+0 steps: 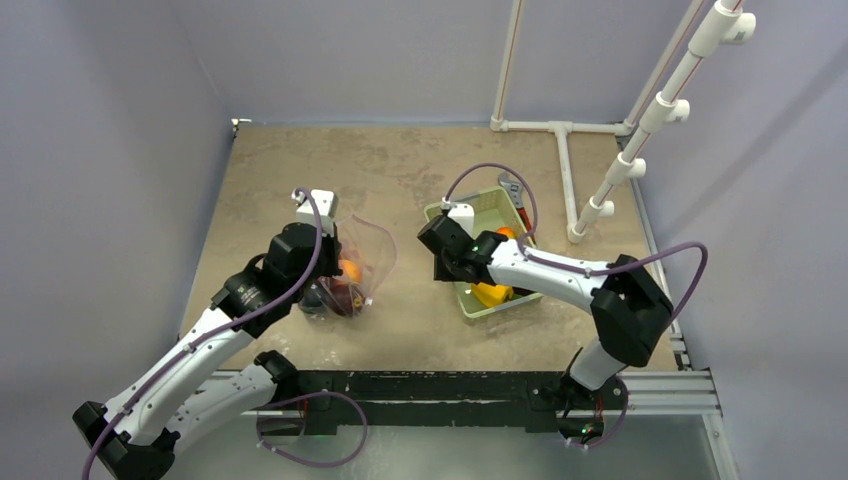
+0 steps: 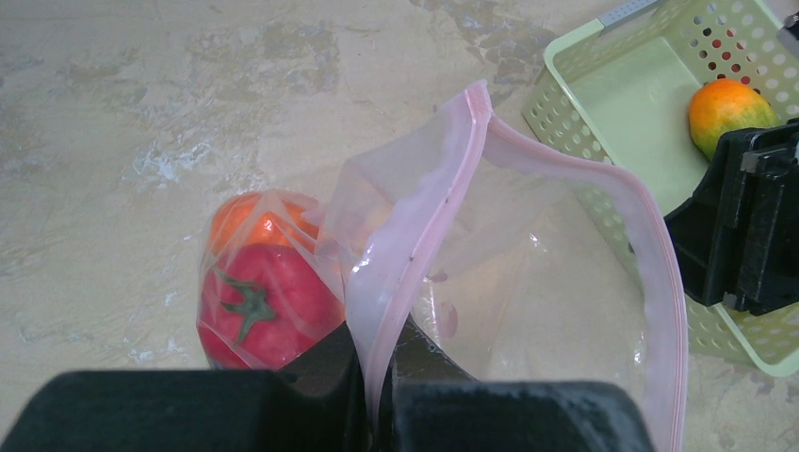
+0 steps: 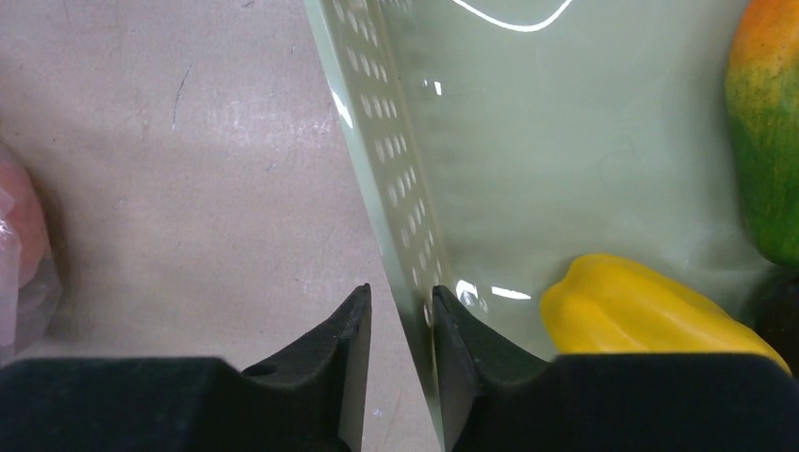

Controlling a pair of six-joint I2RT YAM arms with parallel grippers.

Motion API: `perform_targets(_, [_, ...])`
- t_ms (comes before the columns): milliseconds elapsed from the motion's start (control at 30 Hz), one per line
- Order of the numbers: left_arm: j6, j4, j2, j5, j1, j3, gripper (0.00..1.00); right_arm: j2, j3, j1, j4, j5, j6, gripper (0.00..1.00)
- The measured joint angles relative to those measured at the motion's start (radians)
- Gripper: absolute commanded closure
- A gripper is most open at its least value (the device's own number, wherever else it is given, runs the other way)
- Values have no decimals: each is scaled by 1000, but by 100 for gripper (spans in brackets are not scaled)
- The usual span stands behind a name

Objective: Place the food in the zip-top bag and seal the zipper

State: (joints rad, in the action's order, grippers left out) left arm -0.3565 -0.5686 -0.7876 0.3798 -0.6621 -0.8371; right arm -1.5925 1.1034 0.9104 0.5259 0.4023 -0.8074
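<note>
Left arm point(image 1: 200, 350): reaches from the near-left corner up over the surface point(image 1: 300, 160), wrist bent down above the bag point(image 2: 528, 282).

Left pincer point(image 2: 377, 372): fully closed, nipping the pink zipper point(image 2: 415, 198) at one end of the mouth. I see the mouth gaping wide. The bag stands left of centre on the surface, with a tomato point(image 2: 269, 301) and an orange point(image 2: 254, 221) inside.

Right arm point(image 1: 560, 275): elbow raised at the right, forearm running leftward across the basket point(image 3: 396, 188), wrist down at its left wall.

Right pincer point(image 3: 400, 292): narrowly parted, astride that wall. The inner finger is against it. The outer finger looks just clear, so I read no firm grip.

In the basket are a yellow pepper point(image 3: 641, 311), just beside the inner finger, and an orange-green fruit point(image 3: 768, 141) farther right.
</note>
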Motion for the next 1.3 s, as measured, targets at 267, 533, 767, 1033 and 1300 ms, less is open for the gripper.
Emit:
perform_targets(267, [0,0,1,0,0,0,100,-54,55,-1,-2,12,10,100])
perform_targets(533, [0,0,9,0,0,0,100,-145,179,-8,-14,14,29,100])
perform_targets(767, [0,-1,14,0,0,2,100,-259,305,-24,-42,14,68,100])
perform_targets(1033, [0,-1,16,0,0,2,100,-354,406,-37,-75,8,113,59])
perform_targets(1300, [0,-1,16,0,0,2,100,-346,443,-42,-83,27,129,47])
